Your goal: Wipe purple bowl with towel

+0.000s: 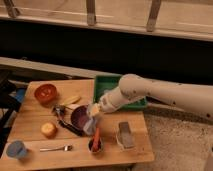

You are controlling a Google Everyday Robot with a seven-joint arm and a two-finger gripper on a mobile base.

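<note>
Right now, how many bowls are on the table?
2. The orange-red bowl sits at the back left of the table; the purple bowl is in the middle, where the gripper holds the towel at its right rim. None seems hidden.

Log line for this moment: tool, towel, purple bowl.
tool: shut on towel | position: at picture-right rim of purple bowl | towel: hanging from tool at bowl edge | step: carrying towel to purple bowl
</note>
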